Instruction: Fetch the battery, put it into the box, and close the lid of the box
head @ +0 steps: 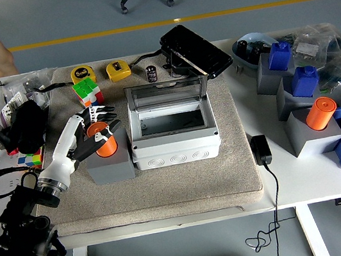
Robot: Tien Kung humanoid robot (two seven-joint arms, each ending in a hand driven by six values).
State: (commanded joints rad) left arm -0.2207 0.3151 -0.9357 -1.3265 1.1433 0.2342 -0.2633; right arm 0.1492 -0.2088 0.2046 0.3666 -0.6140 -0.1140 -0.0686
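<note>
Left hand (93, 122) fingers spread around the orange battery (104, 142).

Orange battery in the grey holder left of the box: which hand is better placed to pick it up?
Left. The left hand is already at the orange battery, fingers spread around its top. The right hand is out of view.

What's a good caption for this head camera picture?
Robot's left hand reaches around the orange battery beside the open grey box.

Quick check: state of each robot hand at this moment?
Left hand: fingers spread around the orange cylindrical battery in its grey holder, not clearly clamped; reads as open.
Right hand: not in view.
</note>
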